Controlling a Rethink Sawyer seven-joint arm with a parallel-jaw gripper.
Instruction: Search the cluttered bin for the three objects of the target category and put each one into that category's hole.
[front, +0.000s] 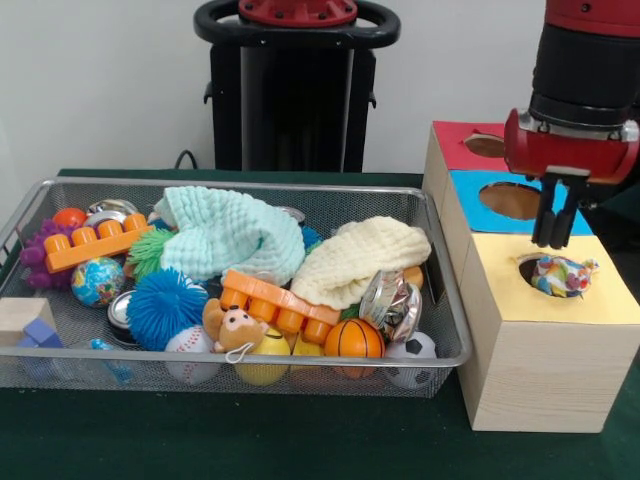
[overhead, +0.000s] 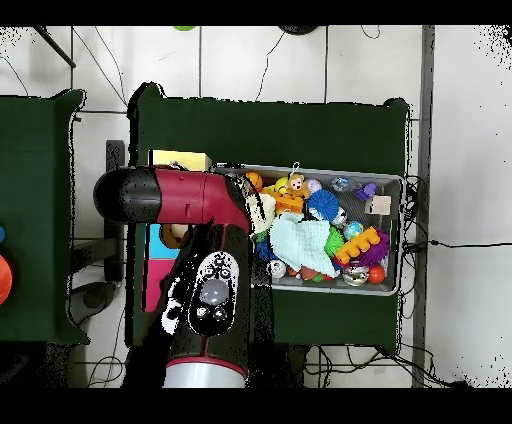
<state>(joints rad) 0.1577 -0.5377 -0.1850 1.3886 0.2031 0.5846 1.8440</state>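
Note:
The silver wire-mesh bin (front: 448, 300) lies left of the boxes, full of toys and cloths; it also shows in the overhead view (overhead: 391, 181). One small white cloth printed in red, blue, yellow and green (front: 562, 275) sits in the round hole with the yellow surround (front: 600, 300) on the pale wooden box. My gripper (front: 556, 242) hangs just above that hole, shut and empty, clear of the cloth. I see no other printed cloth in the bin. In the overhead view the arm hides the gripper and the hole.
A blue-surround hole (front: 510, 200) and a red-surround hole (front: 486, 145) lie behind the yellow one. In the bin are a large mint knitted cloth (front: 230, 235), a cream knitted cloth (front: 360, 260), orange bricks (front: 280, 297), a blue spiky ball (front: 165, 305) and several small balls.

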